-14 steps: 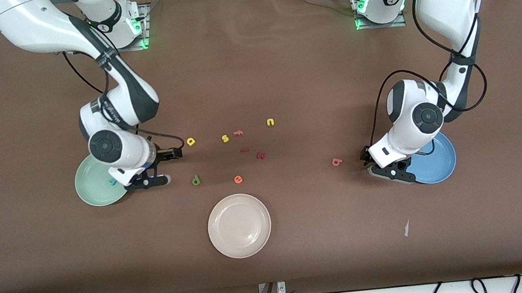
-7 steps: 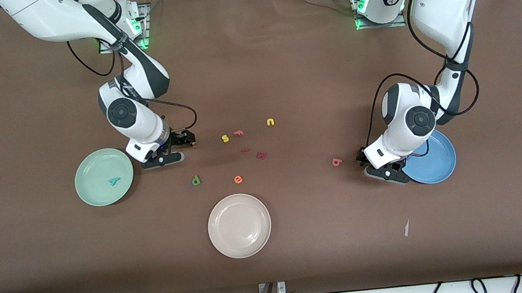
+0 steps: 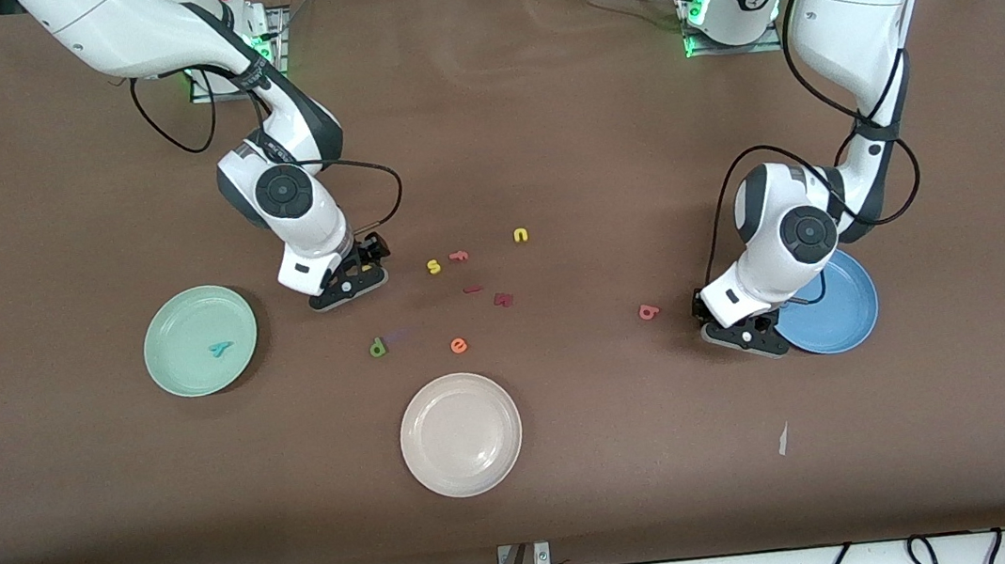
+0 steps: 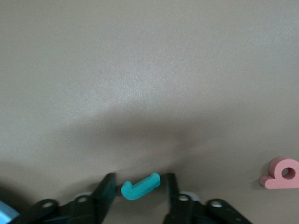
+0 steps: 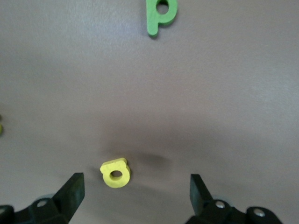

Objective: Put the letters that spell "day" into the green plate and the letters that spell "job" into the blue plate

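Observation:
My left gripper (image 3: 706, 306) is down at the table beside the blue plate (image 3: 838, 324). Its jaws stand narrow around the teal "j" (image 4: 140, 186), which lies between them with a sliver of gap at each end. The salmon "b" (image 3: 649, 311) lies just toward the right arm's end of it. My right gripper (image 3: 366, 264) hangs wide open over the yellow "a" (image 5: 115, 172), which sits off-centre between the fingers. Nearer the front camera lies the green "d" (image 3: 377, 346). The teal "y" (image 3: 220, 349) rests in the green plate (image 3: 177, 333).
A cream-white plate (image 3: 461, 433) sits nearest the front camera. In mid-table lie a yellow "s" (image 3: 433, 266), salmon "f" (image 3: 459, 255), yellow "n" (image 3: 521, 235), orange "e" (image 3: 459, 346) and two dark red pieces (image 3: 503, 299). A white scrap (image 3: 783, 439) lies near the front edge.
My right arm has swung away from the green plate, leaving the "y" there, and now covers the yellow "a". My left gripper has edged slightly off the blue plate's rim.

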